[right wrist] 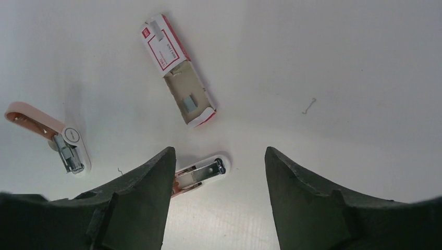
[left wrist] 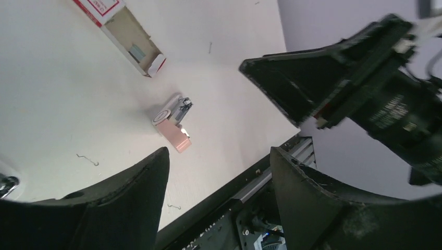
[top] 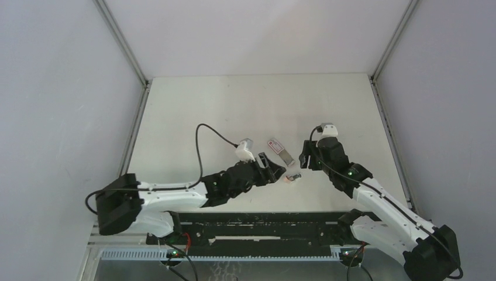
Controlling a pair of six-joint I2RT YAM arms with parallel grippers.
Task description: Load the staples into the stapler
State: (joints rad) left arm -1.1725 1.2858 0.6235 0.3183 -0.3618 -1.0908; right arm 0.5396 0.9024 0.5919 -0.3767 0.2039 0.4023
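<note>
The left fingers [left wrist: 130, 208] loom dark and spread, released with nothing between them, well above the surface [top: 245, 105] near its near edge, about midway between its left and right edges. Just past them, toward the far edge, lies the staple box [right wrist: 177, 62], its tray drawn half out of the red-labelled sleeve. The staples [right wrist: 188, 102], a short grey strip, rest loose in that tray, touched by neither arm. Nearer the near edge a pink stapler [left wrist: 172, 122] lies hinged open with its metal magazine exposed. A second stapler [right wrist: 200, 174] lies flat on the surface below the gap of the right fingers [right wrist: 140, 203], which are likewise spread and hold nothing. The step in hand looks like fetching the strip. To do it well, one arm should probably steady the sleeve so the tray cannot skate. The other should come straight down, straddle the strip's long sides, pinch lightly since such strips snap easily, and lift it level. A stray staple [right wrist: 310, 105] lies apart and is best ignored.
</note>
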